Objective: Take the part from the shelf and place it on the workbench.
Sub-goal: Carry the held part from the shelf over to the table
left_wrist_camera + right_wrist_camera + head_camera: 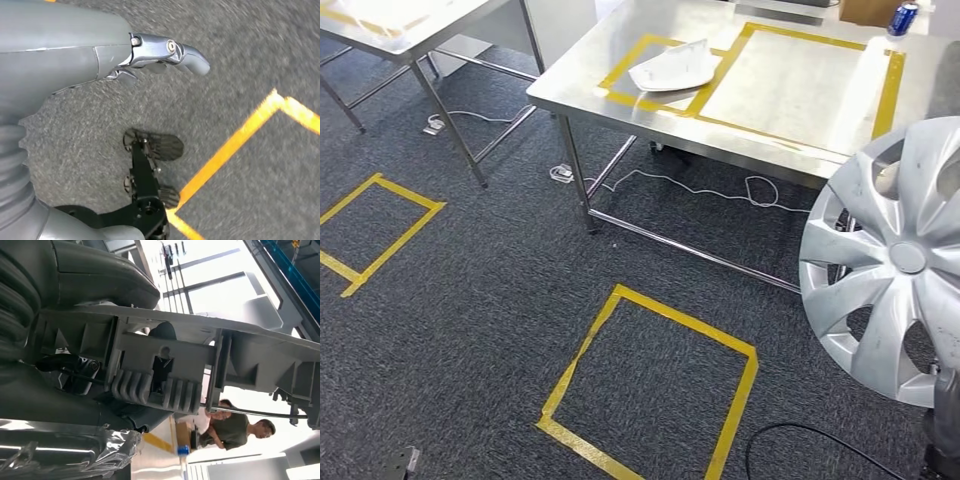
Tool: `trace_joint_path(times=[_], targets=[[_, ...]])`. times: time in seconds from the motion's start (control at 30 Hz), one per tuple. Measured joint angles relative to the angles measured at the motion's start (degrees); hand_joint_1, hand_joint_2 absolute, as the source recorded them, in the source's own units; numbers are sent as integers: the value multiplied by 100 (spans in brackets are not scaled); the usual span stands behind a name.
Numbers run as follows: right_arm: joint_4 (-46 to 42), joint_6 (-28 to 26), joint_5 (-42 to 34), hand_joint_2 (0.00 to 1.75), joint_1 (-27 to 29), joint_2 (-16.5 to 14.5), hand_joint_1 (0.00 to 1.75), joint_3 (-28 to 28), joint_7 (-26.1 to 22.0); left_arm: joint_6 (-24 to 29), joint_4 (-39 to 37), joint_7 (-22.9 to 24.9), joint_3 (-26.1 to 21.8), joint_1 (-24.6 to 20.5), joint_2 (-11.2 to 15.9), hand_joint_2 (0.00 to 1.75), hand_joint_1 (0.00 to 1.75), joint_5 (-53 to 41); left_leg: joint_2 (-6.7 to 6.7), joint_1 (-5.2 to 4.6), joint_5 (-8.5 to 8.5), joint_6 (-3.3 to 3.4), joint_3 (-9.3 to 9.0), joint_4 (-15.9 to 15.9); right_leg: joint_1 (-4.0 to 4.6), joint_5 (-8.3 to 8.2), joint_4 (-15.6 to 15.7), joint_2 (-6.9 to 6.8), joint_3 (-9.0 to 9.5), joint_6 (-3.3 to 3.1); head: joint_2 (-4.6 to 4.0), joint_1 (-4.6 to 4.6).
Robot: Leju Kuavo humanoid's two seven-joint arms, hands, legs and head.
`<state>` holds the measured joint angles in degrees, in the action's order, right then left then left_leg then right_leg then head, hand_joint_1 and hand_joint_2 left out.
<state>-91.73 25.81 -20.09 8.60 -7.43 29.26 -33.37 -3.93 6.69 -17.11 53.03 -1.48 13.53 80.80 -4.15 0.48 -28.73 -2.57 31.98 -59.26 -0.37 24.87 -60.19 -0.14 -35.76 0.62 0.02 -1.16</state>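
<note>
Three viewpoints: one high on the body, one behind each wrist.

Head view: looks forward and down from high up, across dark carpet (493,300) with yellow tape squares (652,390) to a steel workbench (773,90) some way ahead. Left wrist view: sits close behind the left hand (158,55), faces down at the same carpet and a corner of yellow tape, slightly blurred. Right wrist view: pressed very near the grey back of the held wheel cover (166,370), turned on its side, faces outward toward bright windows and two people (234,427). Shares the wheel cover and a blue can on the bench with the head view.
</note>
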Motion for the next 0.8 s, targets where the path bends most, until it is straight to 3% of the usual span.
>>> trace_joint_path(times=[0.07, 0.1, 0.13, 0.17, 0.23, 0.3, 0.37, 0.43, 0.47, 0.5, 0.57, 0.63, 0.67, 0.7, 0.73, 0.8], targets=[[-49, -3, -4, 175, 2, 0, 175, -2, 2, -2, 0, -1, 26, 9, -13, 175, 0, -2, 293, 10, -378, -21, 322, -679, -11, -12, 4, 125, -11, -49, 0, 17], [-65, -4, -8, 175, 5, 0, 175, -3, 2, -2, 0, -2, 38, 21, -20, 175, 0, -1, 346, 8, -544, -20, 522, -1077, -7, -16, 4, 198, -17, -62, 0, 21], [-80, -7, -12, 175, 17, 0, 175, -2, 2, -2, 0, -4, 51, 33, -28, 175, 0, 7, 366, 7, -617, -12, 673, -1356, -2, -18, 4, 277, -19, -69, 0, 24], [-97, -10, -17, 175, 33, 0, 175, 1, 4, -5, 0, -8, 64, 41, -36, 175, 0, 15, 378, 6, -575, 5, 736, -1445, 3, -21, 4, 362, -19, -70, 0, 22], [-142, -13, -39, 175, 63, 0, 175, 11, 14, -31, 0, -19, 84, 47, -45, 175, 0, 26, 461, 4, -197, 64, 541, -973, 6, -31, 3, 537, -12, -59, 0, 22], [-190, -9, -73, 175, 72, 0, 175, 19, 26, -72, -2, -36, 90, 49, -39, 175, 0, 27, 770, 17, 148, 135, 193, -202, 4, -46, -6, 692, -23, -27, 0, 18], [-228, -5, -99, 175, 81, -1, 175, 29, 33, -97, -4, -52, 98, 48, -31, 175, 0, 34, 952, 16, 222, 154, 30, 162, -20, -75, 3, 840, -65, 38, 0, 15], [-257, -4, -105, 175, 121, 1, 175, 40, 45, -110, -4, -63, 109, 36, -36, 175, 0, 38, 821, 9, 239, 169, 3, 225, -47, -119, 45, 958, -107, 123, 0, 21], [-271, -3, -104, 175, 146, 2, 175, 43, 53, -114, -4, -67, 114, 29, -37, 175, 0, 38, 748, 14, 260, 196, -9, 256, -36, -105, 26, 865, -137, 160, 0, 13], [-280, -2, -103, 175, 153, 4, 175, 45, 61, -118, -4, -70, 118, 27, -39, 175, 0, 38, 666, 22, 277, 226, -21, 287, -18, -31, -78, 682, -202, 194, 0, 0], [-291, 1, -103, 175, 134, 5, 175, 42, 70, -121, -4, -74, 123, 45, -42, 175, 0, 38, 499, 18, 282, 264, -41, 315, 5, 292, -630, 224, -462, 253, 0, -24], [-291, 3, -104, 175, 117, 4, 175, 38, 74, -115, -5, -69, 126, 72, -51, 175, 0, 41, 319, 7, 266, 276, -55, 311, -17, 570, -1285, 65, -755, 298, 0, -27], [-291, 2, -104, 175, 121, 4, 175, 38, 79, -107, -6, -61, 127, 77, -58, 175, 0, 44, 231, 6, 255, 274, -66, 310, -26, 574, -1405, 46, -798, 312, 0, -27], [-291, 1, -103, 175, 126, 4, 175, 42, 86, -95, -7, -43, 128, 75, -65, 175, 0, 52, 148, 8, 241, 264, -81, 308, -31, 477, -1313, 26, -733, 324, 0, -28], [-292, -2, -100, 175, 129, 4, 175, 44, 96, -82, -7, -21, 128, 72, -74, 175, 0, 65, 72, 11, 223, 246, -105, 307, -35, 310, -1027, -29, -565, 333, 0, -28], [-292, -44, -82, 175, 124, 4, 175, 45, 115, -55, -7, 22, 129, 66, -84, 175, 0, 99, -49, -10, 169, 184, -159, 291, -25, 47, -313, -266, -151, 326, 0, -25]])
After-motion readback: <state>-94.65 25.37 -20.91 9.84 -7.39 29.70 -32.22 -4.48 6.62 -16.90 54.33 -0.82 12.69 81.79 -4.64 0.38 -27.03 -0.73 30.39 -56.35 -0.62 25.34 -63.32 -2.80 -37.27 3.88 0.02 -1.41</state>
